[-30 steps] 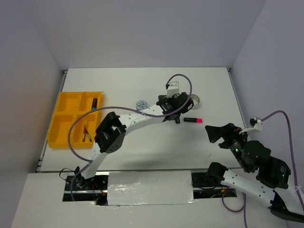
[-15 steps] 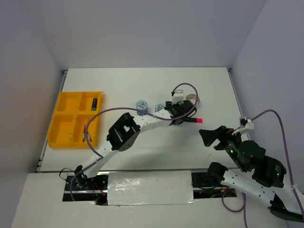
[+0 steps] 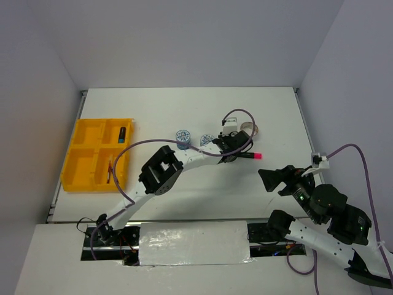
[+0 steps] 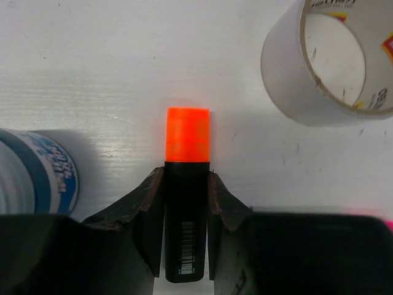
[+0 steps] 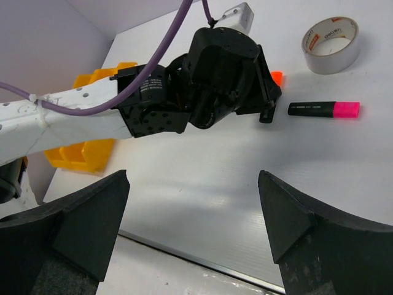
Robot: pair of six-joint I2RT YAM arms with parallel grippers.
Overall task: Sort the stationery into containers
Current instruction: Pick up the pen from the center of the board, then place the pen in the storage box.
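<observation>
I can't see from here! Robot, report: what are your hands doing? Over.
Left gripper shut on orange highlighter, on the table. Right gripper open, holding nothing. Tape and tub beside it, not touching. Over.

Lab cell: white table (image 3: 184, 110) boxed by blank walls (image 3: 184, 37) (loose cables (image 3: 237, 111)).

White table (image 3: 184, 110), yellow tray (image 3: 86, 130) near left edge, patterned tub (image 3: 182, 136) and second tub (image 3: 207, 139) mid-table, tape ring (image 5: 330, 43) right of them, orange highlighter (image 4: 187, 141) between, pink highlighter (image 5: 323, 109) near ring.
</observation>
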